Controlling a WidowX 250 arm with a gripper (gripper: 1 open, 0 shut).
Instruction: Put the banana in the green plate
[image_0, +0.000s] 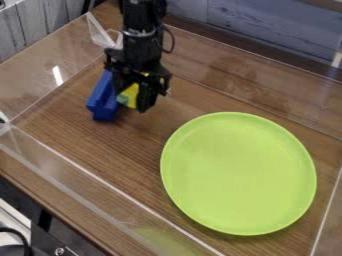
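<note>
The small yellow banana (130, 96) sits between the black fingers of my gripper (134, 97), which points straight down and is shut on it. The banana hangs just above the wooden table, mostly hidden by the fingers. Directly left of the gripper lies a blue ridged block (103, 93), touching or nearly touching the left finger. The large round green plate (238, 172) lies flat at the lower right, a short way from the gripper, with nothing on it.
Clear plastic walls (54, 70) fence the wooden table on the left, front and back. A clear plastic corner bracket stands behind the arm at the back left.
</note>
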